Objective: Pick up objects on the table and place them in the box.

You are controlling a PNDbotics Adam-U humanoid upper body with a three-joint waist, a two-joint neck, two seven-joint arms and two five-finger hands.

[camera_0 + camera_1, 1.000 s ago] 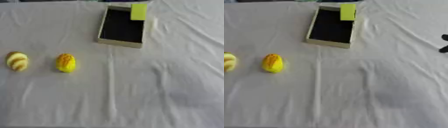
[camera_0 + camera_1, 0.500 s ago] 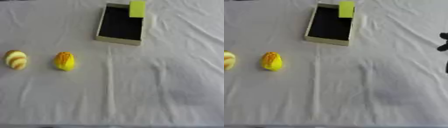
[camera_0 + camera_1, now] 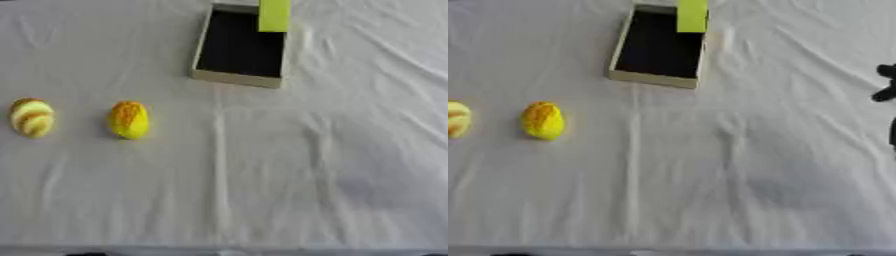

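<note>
Nothing grasped yet: right hand (image 3: 885, 82) barely showing at desk (image 3: 262, 190) edge, fingers indiscernible, yellow egg-shaped object (image 3: 129, 119) and striped one (image 3: 31, 117) awaiting open box (image 3: 241, 50).

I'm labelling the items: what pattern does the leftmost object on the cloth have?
The leftmost object has pale yellow and brownish stripes, seen best in the left eye view.

Creased white tablecloth (image 3: 289, 165) across the whole table, evenly lit.

perhaps a lab: cloth-covered table (image 3: 262, 190)
</note>
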